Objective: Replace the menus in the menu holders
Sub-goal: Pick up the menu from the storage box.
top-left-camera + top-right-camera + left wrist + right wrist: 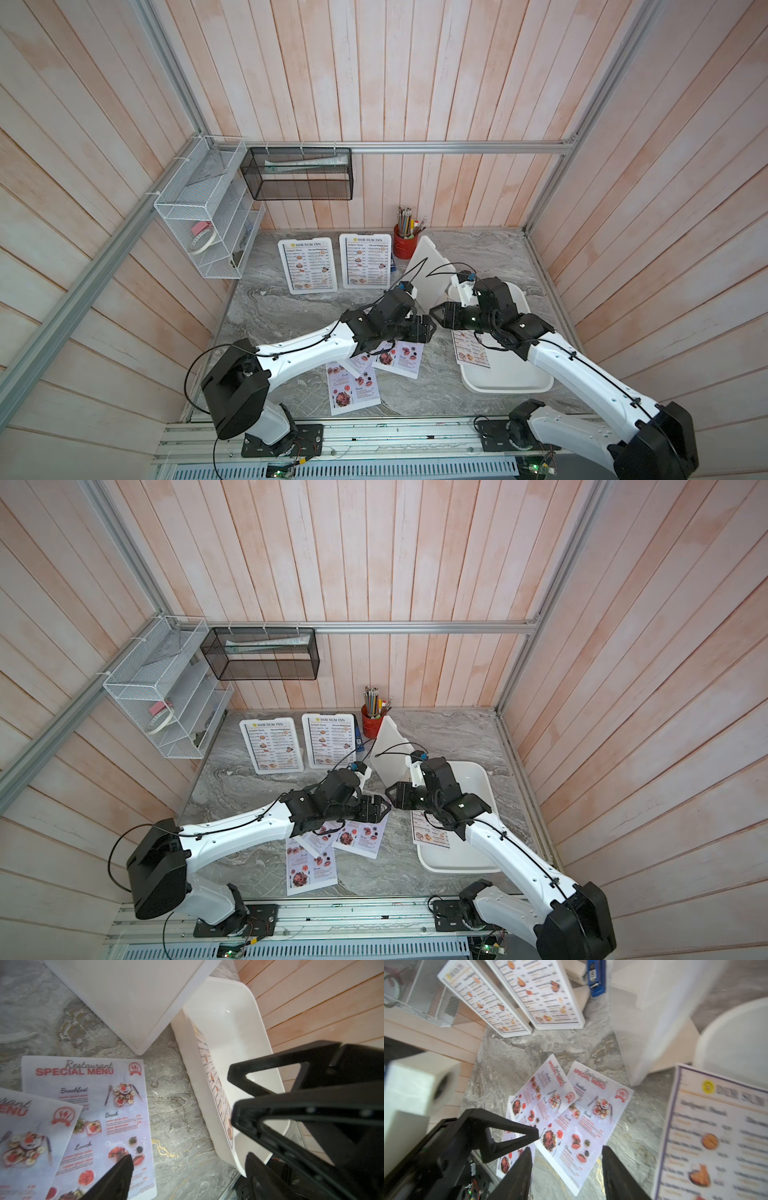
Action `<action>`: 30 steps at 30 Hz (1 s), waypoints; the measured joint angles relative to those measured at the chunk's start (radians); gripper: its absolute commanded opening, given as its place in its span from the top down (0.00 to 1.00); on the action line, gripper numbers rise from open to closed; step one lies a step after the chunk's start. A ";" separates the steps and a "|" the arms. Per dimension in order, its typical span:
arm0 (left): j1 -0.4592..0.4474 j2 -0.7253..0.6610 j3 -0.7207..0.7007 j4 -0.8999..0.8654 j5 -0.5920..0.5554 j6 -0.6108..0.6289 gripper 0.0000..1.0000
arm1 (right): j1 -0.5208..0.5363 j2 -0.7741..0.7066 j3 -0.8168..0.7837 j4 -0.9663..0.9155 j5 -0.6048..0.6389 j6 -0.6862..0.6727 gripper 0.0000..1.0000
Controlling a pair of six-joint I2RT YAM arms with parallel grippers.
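We saw the surface (pixel 291 316) open at mid-left. The tray (pixel 509 384) by its right edge held a Dim Sum sheet (pixel 471 353). Two filled holders (pixel 307 266) stood at back, with the empty holder (pixel 428 266) beside the tray. Special menus (pixel 353 386) overlapped near the front. The left pincer (pixel 189 1164) and right pincer (pixel 566 1153) hung released.

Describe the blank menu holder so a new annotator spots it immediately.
Find the red pencil cup at the back of the grey marble table. The menu holder stands just in front of it, by the white tray. Unlike the two holders alongside showing DIM SUM INN menus, it sits askew and shows only plain white.
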 measured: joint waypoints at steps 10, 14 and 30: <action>-0.041 0.203 0.146 0.038 0.112 0.013 0.24 | -0.326 -0.095 -0.167 -0.010 0.045 0.018 0.43; -0.040 0.257 0.203 0.024 0.122 0.024 0.24 | -0.437 -0.092 -0.251 0.042 0.043 0.035 0.41; -0.037 0.389 0.307 -0.015 0.125 0.037 0.31 | -0.560 0.112 -0.374 0.283 -0.094 0.085 0.41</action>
